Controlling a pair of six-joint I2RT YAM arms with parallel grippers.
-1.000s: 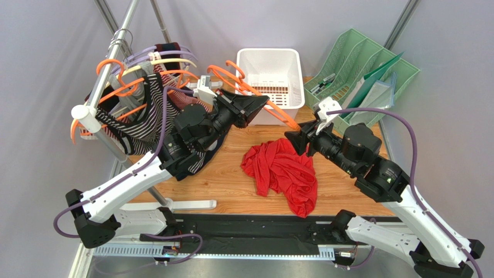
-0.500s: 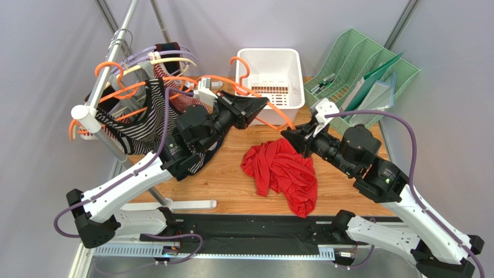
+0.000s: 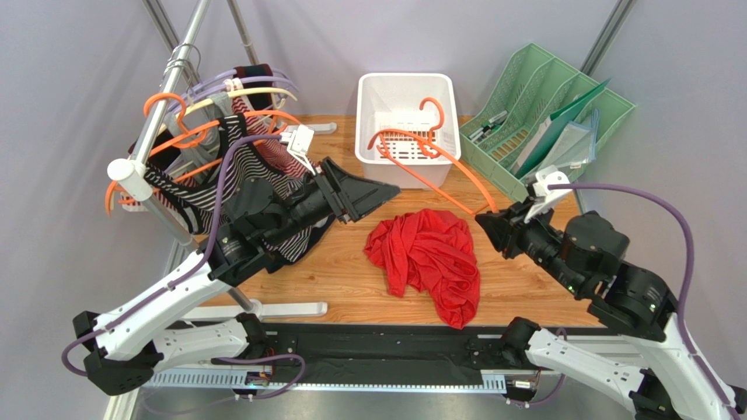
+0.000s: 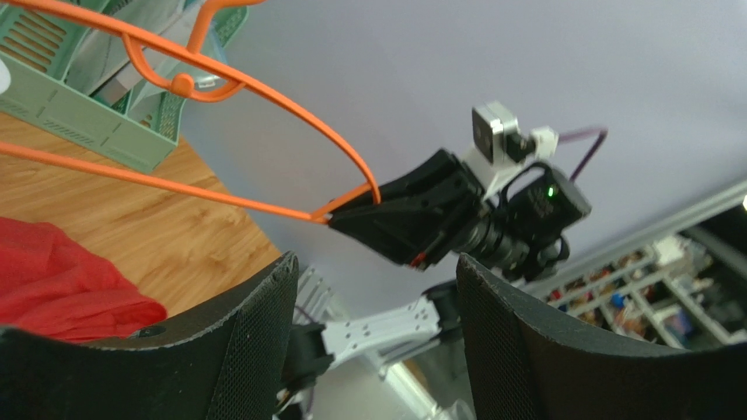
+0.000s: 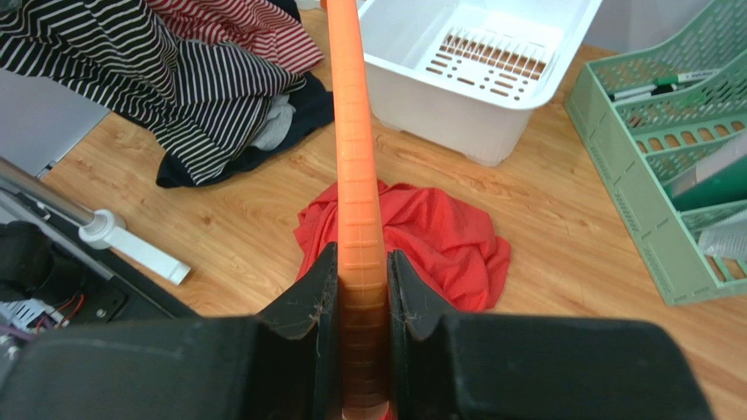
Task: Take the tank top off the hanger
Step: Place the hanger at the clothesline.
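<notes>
The main job looks done: the red tank top (image 3: 427,262) lies free in a crumpled heap on the wooden table (image 3: 351,280), mid-scene between the two arms, with no hanger inside it. The bare orange hanger (image 3: 438,166) is pinched at one shoulder tip by the right gripper (image 3: 484,226), fingers narrow and clamped on it. Its hook end lies over the white basket (image 3: 408,80) at the far side. The left gripper (image 3: 377,191) stands wide and empty. What seems left is setting the hanger down. The top is thin, soft, wrinkled cloth. The hanger is slim, curved, ribbed plastic. The basket is rigid, with a slotted floor.
</notes>
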